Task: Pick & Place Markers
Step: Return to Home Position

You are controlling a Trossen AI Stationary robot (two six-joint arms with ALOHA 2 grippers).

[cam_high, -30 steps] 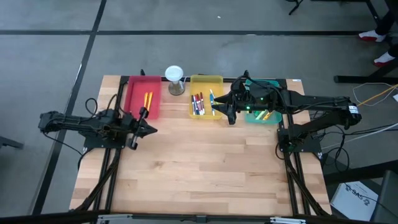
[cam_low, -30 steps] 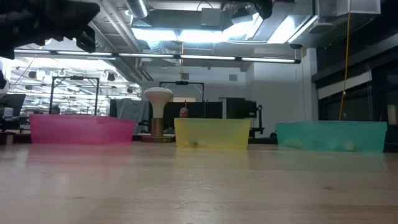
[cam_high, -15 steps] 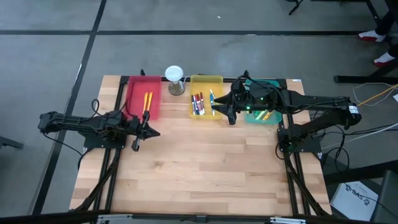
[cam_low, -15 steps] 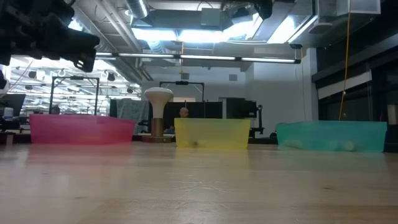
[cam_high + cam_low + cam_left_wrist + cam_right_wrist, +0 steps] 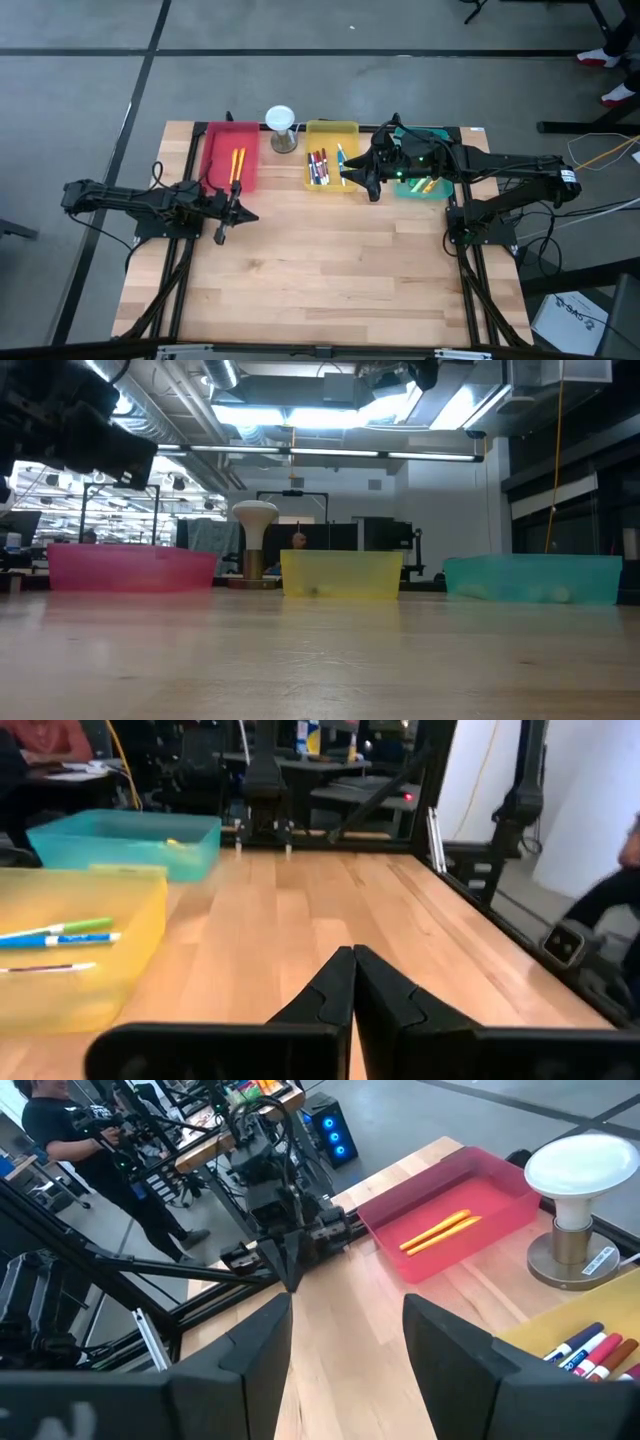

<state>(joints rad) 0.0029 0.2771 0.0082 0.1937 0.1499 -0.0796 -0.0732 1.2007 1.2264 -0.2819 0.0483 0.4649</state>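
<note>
Three trays stand along the table's far edge. The red tray [image 5: 232, 155] holds two orange markers [image 5: 238, 162], the yellow tray [image 5: 331, 152] several markers [image 5: 319, 166], and the teal tray [image 5: 425, 178] a few more [image 5: 429, 185]. My left gripper [image 5: 240, 213] hovers shut over bare wood, near the red tray's near edge, pointing level toward the table's right; its fingers [image 5: 352, 988] meet tip to tip. My right gripper [image 5: 350, 176] hangs high over the yellow tray's near right corner. It is open, with nothing between its fingers [image 5: 345, 1348].
A white-topped hourglass-like object [image 5: 281, 128] stands between the red and yellow trays. The near half of the wooden table [image 5: 330, 280] is bare. A person [image 5: 55, 1135] stands beyond the table's left side.
My left gripper has sunk toward the table, tipping as it went, and has stayed shut. My right gripper has kept still.
</note>
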